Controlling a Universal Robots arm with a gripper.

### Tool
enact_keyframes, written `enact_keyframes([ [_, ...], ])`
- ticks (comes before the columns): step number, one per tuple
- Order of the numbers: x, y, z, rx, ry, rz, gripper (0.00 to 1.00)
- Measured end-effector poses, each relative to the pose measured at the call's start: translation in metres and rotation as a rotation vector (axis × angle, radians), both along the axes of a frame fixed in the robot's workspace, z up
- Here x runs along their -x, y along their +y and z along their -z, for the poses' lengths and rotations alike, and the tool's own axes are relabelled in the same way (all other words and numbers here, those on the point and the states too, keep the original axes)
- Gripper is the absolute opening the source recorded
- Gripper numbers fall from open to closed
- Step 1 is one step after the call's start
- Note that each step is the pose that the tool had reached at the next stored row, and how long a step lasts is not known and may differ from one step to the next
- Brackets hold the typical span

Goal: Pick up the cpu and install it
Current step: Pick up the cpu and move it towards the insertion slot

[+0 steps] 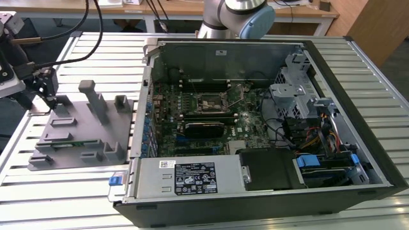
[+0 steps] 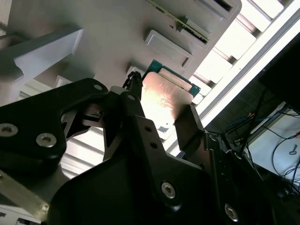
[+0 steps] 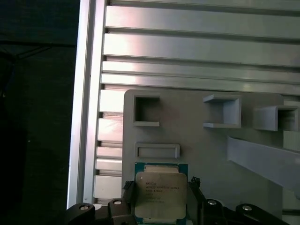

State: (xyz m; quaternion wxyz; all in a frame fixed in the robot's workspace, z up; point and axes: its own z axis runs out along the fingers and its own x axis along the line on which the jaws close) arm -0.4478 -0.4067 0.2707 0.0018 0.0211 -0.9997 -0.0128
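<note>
At the grey fixture plate's [image 1: 76, 139] far corner, exterior view's left: gripper [image 1: 51, 98] is down over it, clamped on the cpu [image 3: 159, 197]. In both wrist views a black finger [image 2: 129, 110] sits against each of two opposite chip edges, metal lid facing the camera. The chip is clear of the plate.

Just past it on the plate is a shallow rectangular pocket [image 3: 157, 151], then square pockets and upright posts [image 1: 96, 103]. A green memory stick [image 1: 72, 143] lies in a slot toward the plate's near edge. The plate sits by the slatted table's [image 1: 57, 196] edge on the exterior view's left. The open computer case [image 1: 255, 206] is right beside the plate toward the exterior view's right, socket [image 1: 213, 103] mid-board.

Risks as I read them:
- The grip is on thin edges only, so a jolt or skewed pull could let the chip pivot or drop. This near the table edge, it may go off the side.
- The posts beside the gripper are snag points.
- If the chip is held slightly rotated, it'd seat crooked in the socket and bend contacts
</note>
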Motion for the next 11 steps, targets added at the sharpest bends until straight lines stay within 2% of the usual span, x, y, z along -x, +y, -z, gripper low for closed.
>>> enact_keyframes([
  [11, 0.0, 0.0002, -0.0221, 0.0, -0.0002, 0.0, 0.53],
])
